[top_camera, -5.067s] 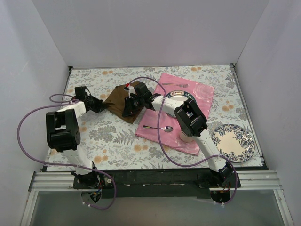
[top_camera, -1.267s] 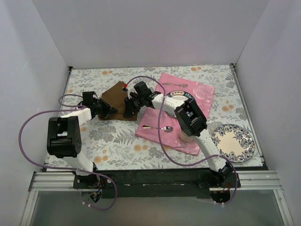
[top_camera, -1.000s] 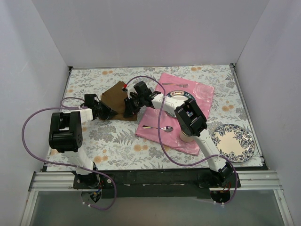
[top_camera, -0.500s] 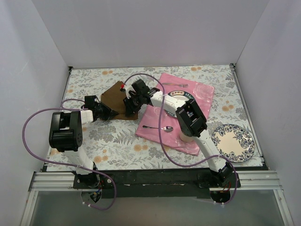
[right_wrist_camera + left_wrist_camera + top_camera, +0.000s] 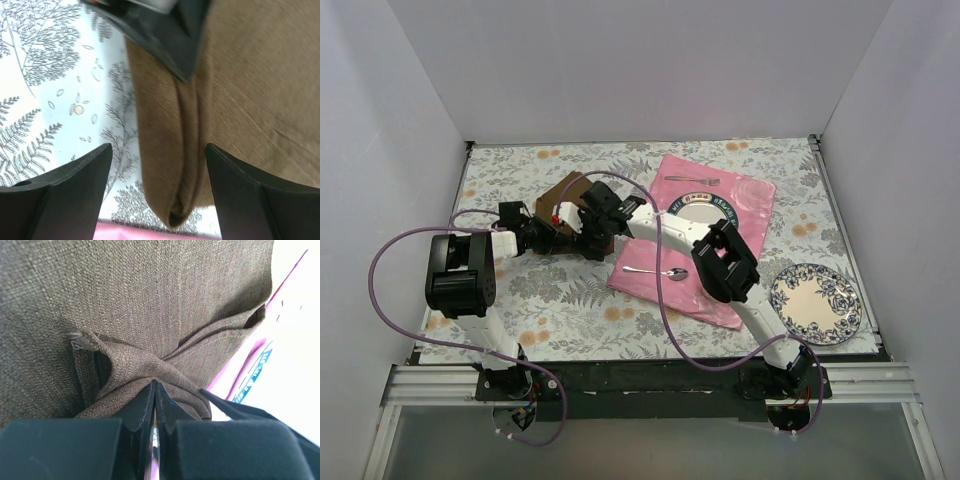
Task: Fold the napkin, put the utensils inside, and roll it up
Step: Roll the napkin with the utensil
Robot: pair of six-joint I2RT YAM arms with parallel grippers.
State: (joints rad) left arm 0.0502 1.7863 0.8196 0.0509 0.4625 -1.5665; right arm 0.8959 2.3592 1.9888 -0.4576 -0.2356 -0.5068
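**Napkin** (image 5: 250, 80) on the bench. Left jaws are pressed together, pinching a bunched fold of it. Right jaws are spread, straddling its doubled edge, whose long axis runs straight ahead between them. Fork (image 5: 692, 180) and spoon (image 5: 657, 271) lie well apart, to the right of the right jaws; the right arm is nearer them.

Right gripper (image 5: 159, 152) jaws spread wide, straddling napkin (image 5: 250, 90) fold ridge, not touching it. Left gripper (image 5: 186, 70) tip at 12 o'clock on that fold. Floral tablecloth (image 5: 55, 85) at 9 o'clock, pink cloth (image 5: 125, 233) strip at 6.
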